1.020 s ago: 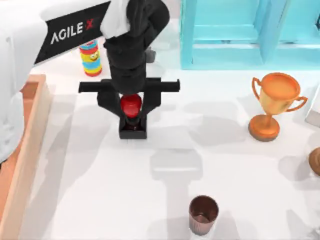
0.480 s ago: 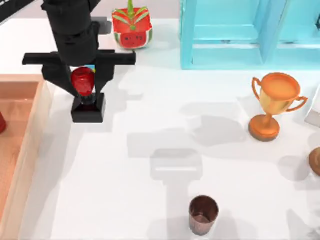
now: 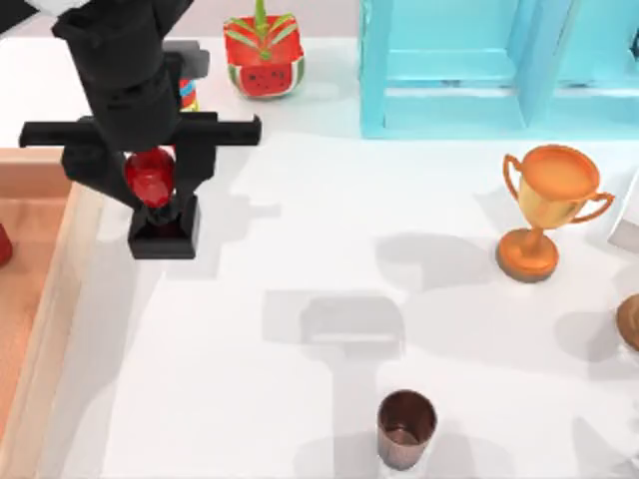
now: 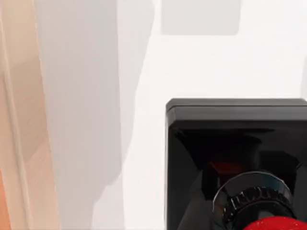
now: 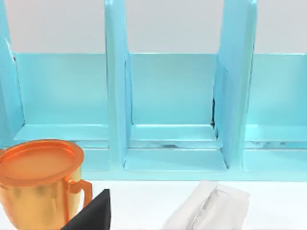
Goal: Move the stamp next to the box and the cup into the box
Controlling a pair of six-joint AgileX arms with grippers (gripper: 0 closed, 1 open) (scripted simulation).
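Observation:
My left gripper point(image 3: 152, 190) is shut on the glossy red knob of the stamp point(image 3: 163, 232). The stamp's black square base hangs just right of the box's right wall point(image 3: 62, 299). In the left wrist view the stamp's base point(image 4: 235, 139) sits close up, with the light-brown box wall point(image 4: 19, 124) beside it. The copper-brown cup point(image 3: 405, 427) stands upright near the table's front edge, right of centre, far from both grippers. My right arm point(image 3: 627, 232) stays parked at the right edge.
A turquoise shelf unit point(image 3: 499, 60) stands at the back right, with an orange trophy point(image 3: 549, 205) in front of it. A watermelon-shaped object point(image 3: 264, 55) and a striped ring stack point(image 3: 187, 95) sit at the back left. A red thing point(image 3: 3, 244) lies in the box.
My left gripper has carried the stamp leftward from the table's middle to the box's right wall; over the last half second it shifted only slightly left and forward. The cup has not moved.

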